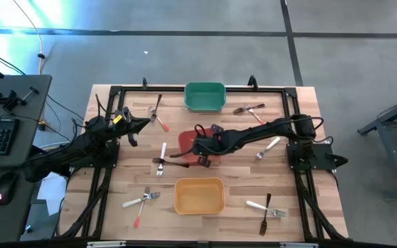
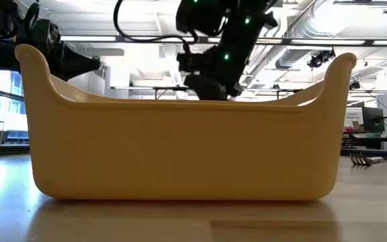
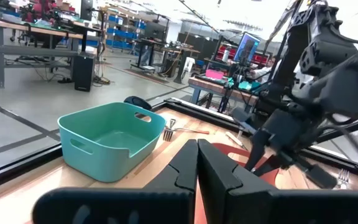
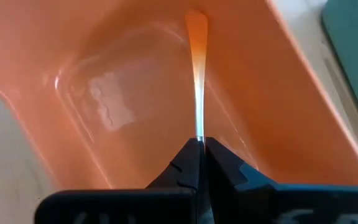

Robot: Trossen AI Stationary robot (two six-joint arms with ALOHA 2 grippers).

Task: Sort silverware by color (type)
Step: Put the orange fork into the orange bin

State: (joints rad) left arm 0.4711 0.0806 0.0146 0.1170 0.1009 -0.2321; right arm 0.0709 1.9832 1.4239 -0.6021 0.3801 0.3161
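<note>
My right gripper (image 1: 198, 150) hangs over the red bin (image 1: 187, 141) at the table's middle, shut on a thin orange-red utensil (image 4: 196, 68) seen edge-on in the right wrist view. My left gripper (image 1: 143, 125) waits shut and empty above the table's left part, its tips (image 3: 197, 163) facing the green bin (image 3: 107, 140). Other silverware lies flat on the wood: an orange-handled piece (image 1: 163, 122), a white one (image 1: 163, 153) beside a dark fork (image 1: 169, 164), and a white one (image 1: 269, 147). My right gripper pinches the orange-red utensil between its two fingers at its near end (image 4: 199, 134). The fingers point down into the red bin and lie along the utensil. The utensil reaches from the fingertips toward the bin's floor and end wall; whether its far tip (image 4: 195, 18) touches, I cannot tell.
The green bin (image 1: 205, 96) stands at the far edge and the yellow bin (image 1: 199, 195) near the front edge, filling the low view (image 2: 180, 148). More utensils lie near the corners: (image 1: 250, 109), (image 1: 140, 201), (image 1: 264, 207). Silverware lies scattered on the wood between the bins and the side rails.
</note>
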